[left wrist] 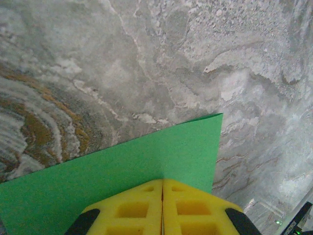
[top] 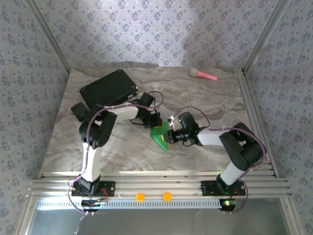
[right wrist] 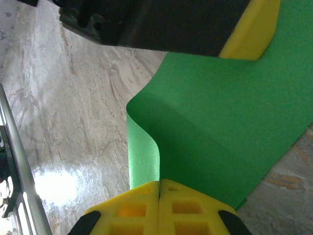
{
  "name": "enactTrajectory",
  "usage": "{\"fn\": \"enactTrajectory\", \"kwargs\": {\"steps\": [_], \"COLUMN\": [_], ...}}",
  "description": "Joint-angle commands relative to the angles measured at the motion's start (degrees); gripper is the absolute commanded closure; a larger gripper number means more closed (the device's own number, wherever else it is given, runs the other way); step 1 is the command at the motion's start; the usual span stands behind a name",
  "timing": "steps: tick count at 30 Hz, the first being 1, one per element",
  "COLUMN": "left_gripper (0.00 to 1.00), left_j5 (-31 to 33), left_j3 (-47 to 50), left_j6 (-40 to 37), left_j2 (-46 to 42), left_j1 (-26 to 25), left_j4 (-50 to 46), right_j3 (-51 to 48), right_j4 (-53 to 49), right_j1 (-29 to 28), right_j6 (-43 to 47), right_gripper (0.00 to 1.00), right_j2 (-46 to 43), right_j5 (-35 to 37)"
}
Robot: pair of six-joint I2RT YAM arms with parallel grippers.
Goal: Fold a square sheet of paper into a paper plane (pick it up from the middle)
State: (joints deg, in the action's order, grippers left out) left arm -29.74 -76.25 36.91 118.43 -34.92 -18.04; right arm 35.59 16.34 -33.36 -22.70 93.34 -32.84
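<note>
Closest to us, at 6 o'clock, two small orange blocks (top: 140,197) sit on the metal rail (top: 161,182) at the near edge of the table (top: 205,98). They are between the two arm bases.

A bit farther in, near the middle of the table, is the green paper (top: 160,138). From above it looks like a folded shape, and its thin end points to about 6 o'clock. Both hands have it.

The left hand (top: 155,122) is at the paper's 11 o'clock. Its yellow fingers (left wrist: 195,210) are pressed tight together with the edge of the paper pinched between them. The paper spreads out flat in front of them, and one sharp corner points to 1 o'clock in that view.

The right hand (top: 169,131) is at the paper's 2 o'clock, very near the left hand. Its yellow fingers (right wrist: 132,210) are squeezed shut on the paper too. Just past them the paper bends up in a soft curl.

Farther back, at 10 o'clock from the paper, lies a black case (top: 108,88). Farthest of all, at 1 o'clock near the far edge, lies a pink toy (top: 203,74) with a pale round head. It is well apart from everything else.
</note>
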Motion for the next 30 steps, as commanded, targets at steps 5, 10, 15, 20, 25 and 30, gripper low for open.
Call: {"fn": "enactTrajectory", "kwargs": {"steps": [5, 10, 15, 20, 25, 30], "left_gripper": [0.92, 0.92, 0.92, 0.92, 0.92, 0.92], "left_j5": [1.45, 1.35, 1.35, 1.4, 1.35, 1.34], "left_j3": [0.66, 0.75, 0.84, 0.79, 0.83, 0.84], "left_j6": [-0.22, -0.1, -0.08, -0.04, -0.03, 0.03], "left_j2": [1.02, 1.09, 0.92, 1.0, 1.01, 0.92], "left_j1": [-0.42, -0.52, -0.49, -0.5, -0.5, -0.54], "left_j4": [-0.94, -0.71, -0.61, -0.57, -0.43, -0.44], "right_j3": [1.16, 0.62, 0.63, 0.64, 0.63, 0.98], "right_j4": [-1.53, -1.03, -1.04, -0.94, -1.1, -1.95], "right_j1": [0.24, 0.2, 0.01, -0.04, -0.12, -0.41], "right_j6": [-0.04, -0.42, -0.59, -0.6, -0.68, -0.24], "right_gripper": [1.0, 1.0, 1.0, 1.0, 1.0, 1.0], "right_j2": [1.39, 2.34, 2.59, 2.54, 2.78, 3.23], "right_j5": [-0.01, 0.06, 1.3, 2.24, 2.32, 2.51]}}
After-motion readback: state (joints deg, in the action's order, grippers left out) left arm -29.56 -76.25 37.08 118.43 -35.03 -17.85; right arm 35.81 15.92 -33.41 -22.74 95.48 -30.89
